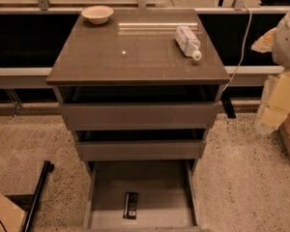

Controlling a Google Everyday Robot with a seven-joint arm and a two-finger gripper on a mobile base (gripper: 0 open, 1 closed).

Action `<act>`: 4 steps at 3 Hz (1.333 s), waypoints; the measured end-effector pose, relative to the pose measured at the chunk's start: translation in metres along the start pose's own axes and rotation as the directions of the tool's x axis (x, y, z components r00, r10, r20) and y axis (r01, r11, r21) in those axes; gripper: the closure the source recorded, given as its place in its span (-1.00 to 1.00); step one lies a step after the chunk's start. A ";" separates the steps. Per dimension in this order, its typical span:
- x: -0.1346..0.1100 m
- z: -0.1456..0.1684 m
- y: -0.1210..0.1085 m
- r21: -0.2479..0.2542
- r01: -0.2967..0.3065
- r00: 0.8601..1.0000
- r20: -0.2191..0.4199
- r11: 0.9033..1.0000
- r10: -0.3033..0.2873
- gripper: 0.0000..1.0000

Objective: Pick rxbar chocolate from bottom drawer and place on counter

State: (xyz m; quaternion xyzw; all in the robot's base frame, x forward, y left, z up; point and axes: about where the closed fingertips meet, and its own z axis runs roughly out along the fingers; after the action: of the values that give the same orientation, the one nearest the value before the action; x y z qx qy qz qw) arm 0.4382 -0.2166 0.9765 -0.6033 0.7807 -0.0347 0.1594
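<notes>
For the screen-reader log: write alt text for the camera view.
A dark rxbar chocolate lies flat on the floor of the pulled-out bottom drawer. On the counter above sit a pale bowl at the back left and a clear bottle on its side at the right; the gripper is in view.

A rounded arm casing (pixel 288 35) is noted at the right edge: smooth, white to pale grey, cut off by the frame. Cream-yellow blocky shapes (pixel 279 99) are seen beneath it; they belong to the robot's gripper. The gripper lies inside the view
</notes>
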 end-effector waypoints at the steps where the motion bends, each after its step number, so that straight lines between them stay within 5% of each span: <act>1: -0.001 -0.001 -0.001 0.005 -0.002 1.000 0.001 1.000 0.002 -1.00; 2: -0.010 0.015 -0.007 -0.019 -0.085 0.996 0.038 0.996 0.086 -1.00; 3: -0.019 0.050 -0.017 -0.075 -0.224 0.973 0.047 0.972 0.228 -1.00; 4: -0.019 0.083 -0.024 -0.090 -0.350 0.936 0.012 0.932 0.352 -1.00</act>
State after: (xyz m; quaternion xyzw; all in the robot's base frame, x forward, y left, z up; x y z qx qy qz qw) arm 0.4889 -0.1936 0.9079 -0.4608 0.8743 0.0364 0.1478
